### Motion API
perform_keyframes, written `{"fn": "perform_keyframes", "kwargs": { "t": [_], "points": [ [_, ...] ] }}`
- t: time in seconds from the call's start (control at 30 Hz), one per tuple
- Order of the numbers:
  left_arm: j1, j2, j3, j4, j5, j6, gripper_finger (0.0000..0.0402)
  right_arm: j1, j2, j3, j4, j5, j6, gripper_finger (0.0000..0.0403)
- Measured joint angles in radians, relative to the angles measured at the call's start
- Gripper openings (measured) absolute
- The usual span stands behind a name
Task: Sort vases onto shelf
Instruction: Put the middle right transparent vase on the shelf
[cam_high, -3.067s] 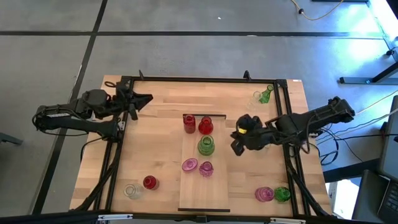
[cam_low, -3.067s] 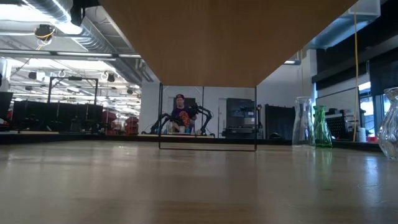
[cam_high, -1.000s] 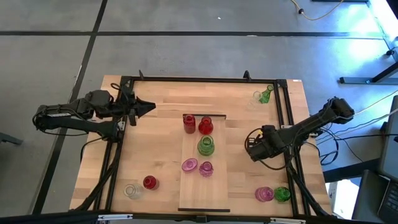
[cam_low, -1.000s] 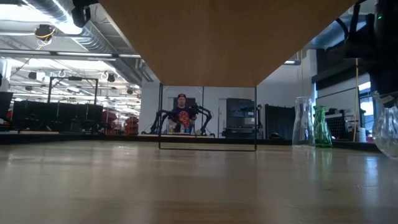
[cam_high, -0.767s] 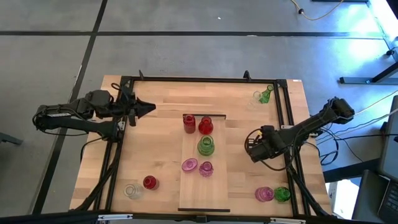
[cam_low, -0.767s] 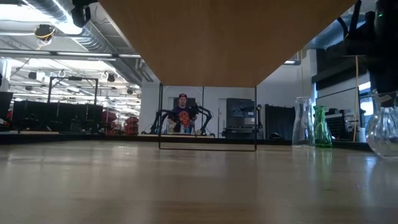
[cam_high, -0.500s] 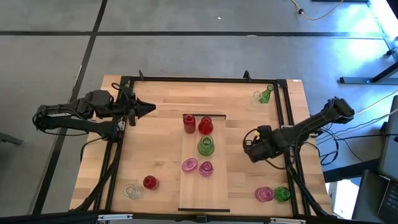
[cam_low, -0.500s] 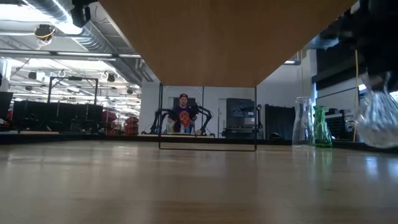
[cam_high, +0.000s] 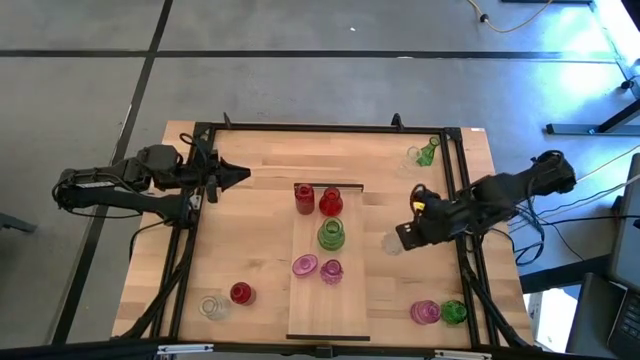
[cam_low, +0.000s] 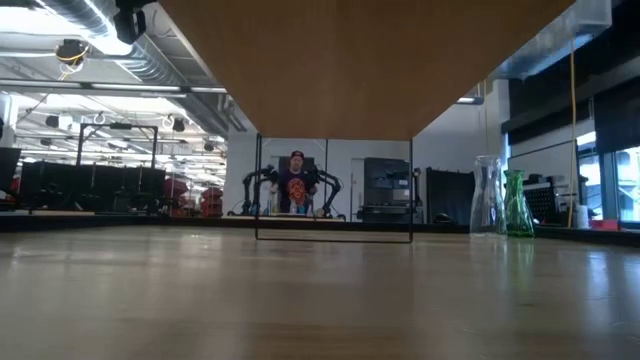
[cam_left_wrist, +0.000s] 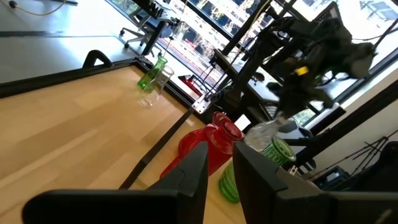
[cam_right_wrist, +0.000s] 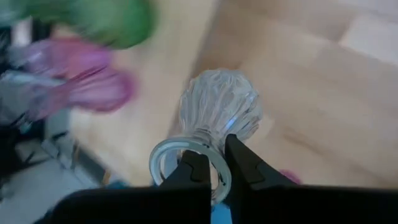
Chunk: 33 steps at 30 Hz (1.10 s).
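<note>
Nearest, at the desk's (cam_high: 250, 190) near-left corner, a clear vase (cam_high: 210, 307) and a red vase (cam_high: 241, 293) stand just beside each other. At the near-right corner a pink vase (cam_high: 424, 312) and a green vase (cam_high: 454, 312) stand side by side.

The shelf (cam_high: 327, 300) lies lengthwise at the desk's middle. On it, from near to far: two pink vases (cam_high: 318, 268), one green vase (cam_high: 331, 235), two red vases (cam_high: 317, 200) at its far end.

The right hand (cam_high: 402, 238) is raised to the right of the shelf. Its fingers (cam_right_wrist: 241, 163) are pinched on the rim of a clear vase (cam_right_wrist: 219, 112), which hangs off the desk, between shelf and right rail.

The left hand (cam_high: 240, 176) waits over the far-left part of the desk, pointing toward the shelf. Its fingers (cam_left_wrist: 194, 163) stand narrowly apart, holding nothing.

At the far-right corner a green vase (cam_high: 427, 153) and a clear vase (cam_high: 413, 155) stand together. Beyond the desk, a person (cam_low: 296, 187) sits in the room.
</note>
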Motion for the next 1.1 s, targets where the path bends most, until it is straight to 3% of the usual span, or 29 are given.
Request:
{"fn": "perform_keyframes", "kwargs": {
  "t": [0.37,0.7,0.9,1.1],
  "points": [
    [0.0,0.0,0.0,-0.035,0.004,-0.001,0.0068,0.005,0.185,0.244,0.063,-0.21,-0.238,0.0001],
    [0.0,0.0,0.0,-0.113,0.004,-0.026,0.0068,0.108,0.347,0.457,0.081,-0.224,-0.382,0.0001],
    [0.0,0.0,0.0,-0.133,0.004,-0.027,0.0068,0.146,0.454,0.568,-0.057,-0.285,-0.433,0.0],
    [0.0,0.0,0.0,-0.139,0.004,-0.045,0.0068,0.13,0.57,0.709,-0.118,-0.257,-0.467,0.0]
  ]
}}
